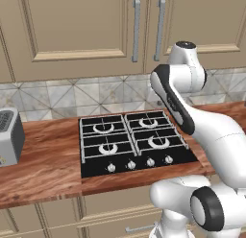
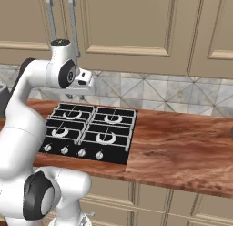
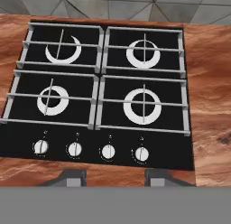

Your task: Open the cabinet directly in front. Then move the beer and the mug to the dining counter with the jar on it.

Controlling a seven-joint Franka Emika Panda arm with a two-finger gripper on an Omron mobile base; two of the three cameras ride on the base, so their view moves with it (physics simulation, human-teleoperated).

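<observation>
Reddish wood counter stretches under the claw, with the black four-burner hob and its row of knobs directly beneath the parted, empty fingertips. Up above and behind the claw, the beige cabinet has both doors closed, silver bar handles side by side over the grey patterned tile backsplash. Off to the claw's left sits a grey toaster on the same counter.

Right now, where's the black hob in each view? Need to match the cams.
Left base view: black hob, centre, on the wood worktop, left of the arm.
Right base view: hob, left of centre, partly behind the arm.
Hand view: hob, seen from above, across most of the frame.
Shared landmark: its row of four knobs, along the front edge.
</observation>
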